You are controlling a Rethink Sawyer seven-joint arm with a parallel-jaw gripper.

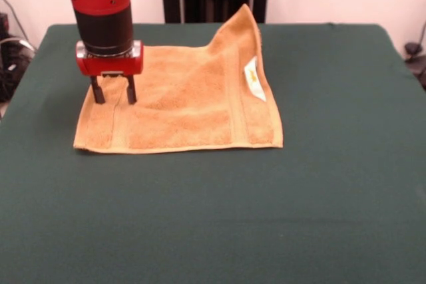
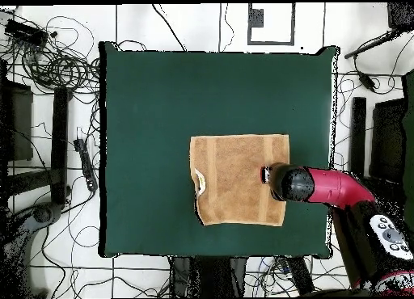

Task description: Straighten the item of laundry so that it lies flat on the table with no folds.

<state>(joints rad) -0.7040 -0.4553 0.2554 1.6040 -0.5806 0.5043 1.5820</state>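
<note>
Label (image 1: 251,78) first: we see 1 small white tag on the towel (image 1: 180,104), with a faint yellowish mark on it that we cannot read. No other writing shows. We count 1 towel, 1 table (image 1: 213,217), 1 arm (image 1: 100,4) and 1 claw (image 1: 114,89).

The towel lies on the table, on the half nearer the robot, mostly flat. In the front view its far right corner is turned up and folded over, so the band with the label tilts inward; the overhead view shows that edge curled beside the tag.

The claw hangs over the towel's left part in the front view, near the band along that side. Its 2 dark fingers (image 1: 98,90) stand spread apart, pointing straight down, with tips at the cloth. We see nothing pinched between them, and we cannot tell whether the tips press the towel.
</note>
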